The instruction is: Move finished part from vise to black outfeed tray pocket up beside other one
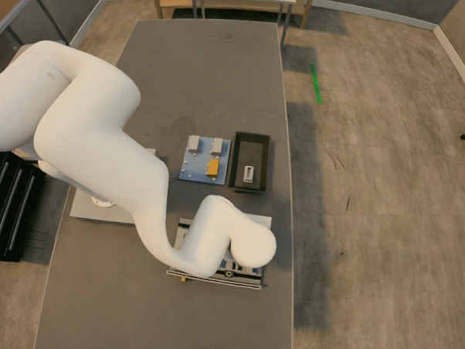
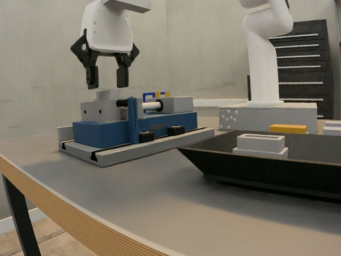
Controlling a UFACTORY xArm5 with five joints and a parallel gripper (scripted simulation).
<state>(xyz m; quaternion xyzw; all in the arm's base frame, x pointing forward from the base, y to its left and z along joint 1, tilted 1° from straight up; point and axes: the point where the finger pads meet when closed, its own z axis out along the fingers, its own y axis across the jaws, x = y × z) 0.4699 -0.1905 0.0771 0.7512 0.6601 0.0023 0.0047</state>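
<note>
The blue vise (image 2: 113,131) (image 1: 247,270) sits on its grey rail base near the table's front. A pale grey block (image 2: 109,94), the finished part, stands clamped in its jaws; its top is not visible from here. My gripper (image 2: 107,77) is open and empty, hanging just above that block with a finger on each side of it. In the overhead view the arm hides the gripper and the part. The black outfeed tray (image 1: 237,162) (image 2: 255,170) holds one pocketed grey block (image 1: 248,174) (image 2: 260,145), lying flat with its pocket up.
A blue fixture plate (image 1: 193,167) left of the tray carries two plain grey blocks (image 1: 194,143) (image 1: 217,146) and an orange block (image 1: 212,167) (image 2: 288,128), all upright. The arm's grey base pedestal (image 2: 269,116) stands behind the tray. The table edge lies close on the right.
</note>
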